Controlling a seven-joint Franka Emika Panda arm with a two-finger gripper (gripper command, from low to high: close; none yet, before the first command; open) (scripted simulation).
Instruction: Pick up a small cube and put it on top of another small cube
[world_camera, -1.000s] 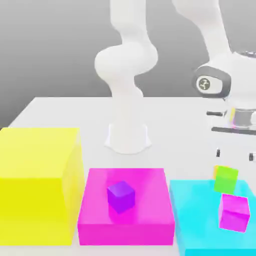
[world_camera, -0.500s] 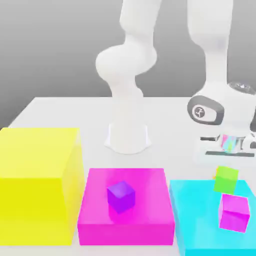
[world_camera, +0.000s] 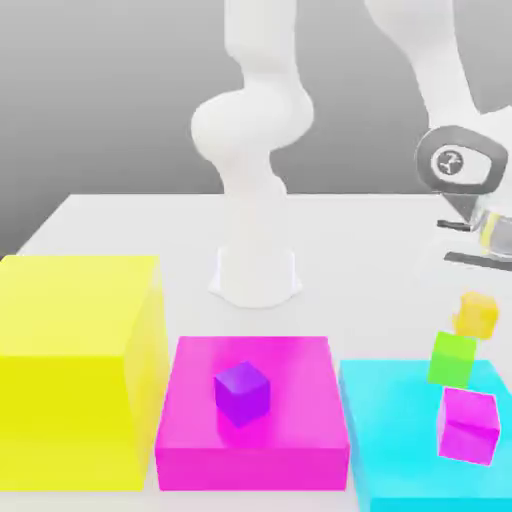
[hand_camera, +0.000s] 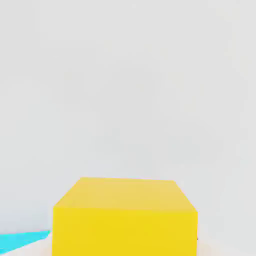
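Note:
The small orange-yellow cube (world_camera: 476, 316) hangs in the air at the exterior view's right, just above and behind a small green cube (world_camera: 452, 359). My gripper (world_camera: 477, 298) is shut on it from above, below the white hand (world_camera: 478, 235). In the hand view the same cube (hand_camera: 125, 220) sits close up against the pale table. The other small cube, deep violet-purple (world_camera: 242, 391), rests on top of the wide magenta block (world_camera: 300, 440), well toward the exterior view's left of the gripper.
A huge yellow block (world_camera: 75, 370) stands at the exterior view's left. On the cyan block (world_camera: 390, 440) at the right sit the green cube and a pink-magenta small cube (world_camera: 467, 425). The arm's white base (world_camera: 256, 275) stands behind the magenta block.
The hand came down behind the green cube, its fingers closed on the orange-yellow cube, and it has risen toward the exterior view's right with the cube lifted off the table.

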